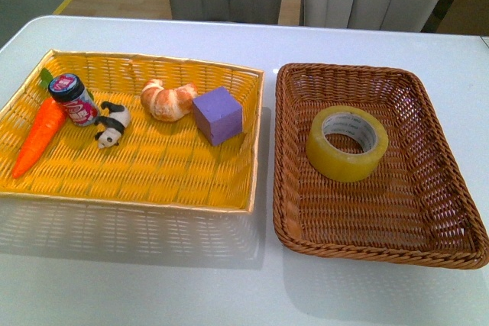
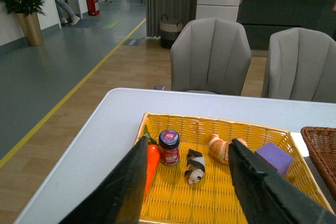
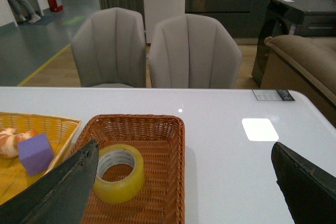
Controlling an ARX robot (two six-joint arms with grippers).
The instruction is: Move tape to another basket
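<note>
Tape [image 1: 347,143] flat in brown basket [image 1: 428,227]; both pincers wide open, empty.

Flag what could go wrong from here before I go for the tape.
The tape lies flat in the brown basket, so the open right gripper may snag the weave. The light basket could lift along with it. In the yellow basket, the purple block and croissant crowd the far side.

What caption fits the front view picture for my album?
Tape roll lying flat in the brown basket, beside a yellow basket of toys, on a white table.
</note>
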